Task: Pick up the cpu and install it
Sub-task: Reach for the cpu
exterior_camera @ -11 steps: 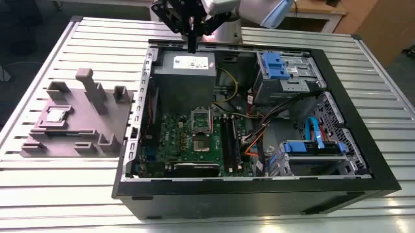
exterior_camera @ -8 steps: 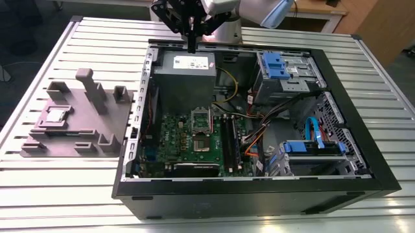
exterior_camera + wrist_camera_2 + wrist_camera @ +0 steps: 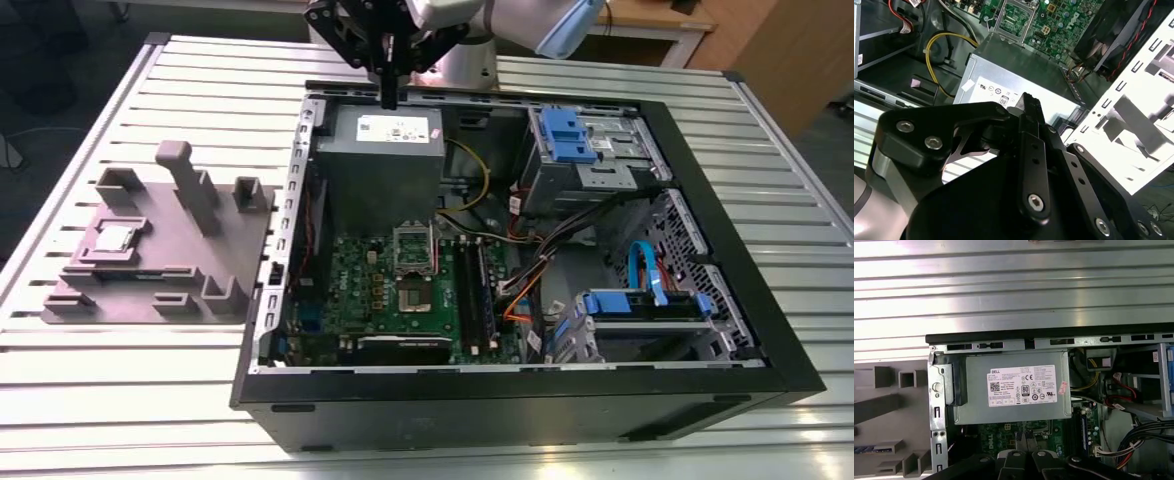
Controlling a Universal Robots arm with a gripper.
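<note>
Grey plastic forms the fixture plate (image 3: pixel 180 255), and the cpu (image 3: pixel 115 238) is seen lying flat in a shallow square seat towards the plate's edge on the exterior view's left, shiny top up. It is judged to be kept there so that its position is fixed and its top is left free for a grasp from above. The plate is set on the slatted metal table (image 3: pixel 200 80) just beside the open computer case (image 3: pixel 534 410). The case is laid on its side so that the motherboard (image 3: pixel 380 290) faces upward. The socket (image 3: pixel 411 296) is left exposed, with its metal frame apparently swung open, presumably so that a chip can be lowered straight in. Nothing sits in it.

The gripper (image 3: pixel 390 98) is held above the far rim of the case, over the power supply (image 3: pixel 380 150) and well apart from the cpu. Its fingers (image 3: pixel 1031 120) are pointed straight down and pressed together, and no gap is seen between the tips in the exterior view or in either wrist view. Nothing is gripped and nothing is touched. The pickup is judged not yet made, since the chip is seated in the plate and the tool is empty.
</note>
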